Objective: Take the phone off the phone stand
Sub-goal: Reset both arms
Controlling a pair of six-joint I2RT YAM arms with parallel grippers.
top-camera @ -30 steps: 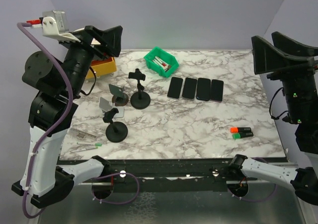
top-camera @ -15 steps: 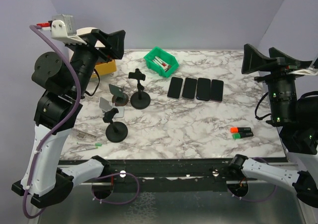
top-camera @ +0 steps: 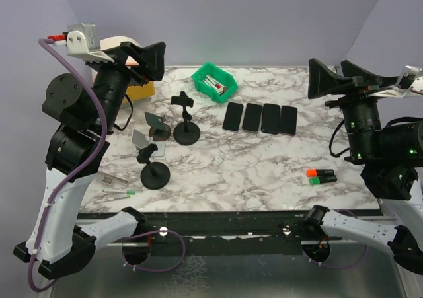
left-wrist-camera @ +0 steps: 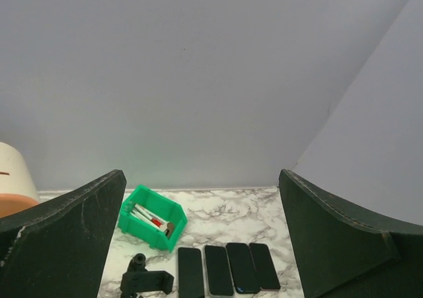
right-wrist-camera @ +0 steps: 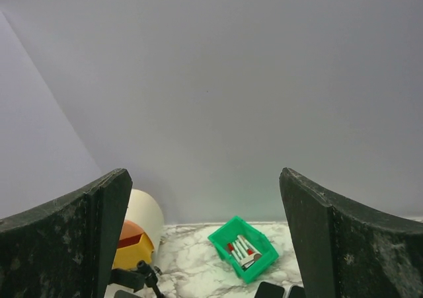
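Note:
The clamp of the near black phone stand point(top-camera: 154, 175) at the table's left is empty; a grey plate stands tilted behind it on a whitish base. Just behind it a darker plate point(top-camera: 155, 119) stands tilted over a brownish base. A second black stand point(top-camera: 186, 131) has an empty clamp, which also shows in the left wrist view point(left-wrist-camera: 147, 282). My left gripper point(top-camera: 144, 57) hangs open high above the table's left edge, nothing between its fingers point(left-wrist-camera: 66, 235). On the right side my right gripper point(top-camera: 344, 80) is also raised and open, holding nothing.
Several black phones point(top-camera: 260, 118) lie flat in a row at centre right. A green bin point(top-camera: 214, 82) of pens sits at the back, and a yellow box point(top-camera: 141, 90) and a cream roll point(right-wrist-camera: 147, 215) at back left. Orange and green markers point(top-camera: 321, 176) lie near right.
The right arm has swung left, bringing its open gripper in over the table's right edge. The left gripper has dropped slightly. Nothing on the table moved.

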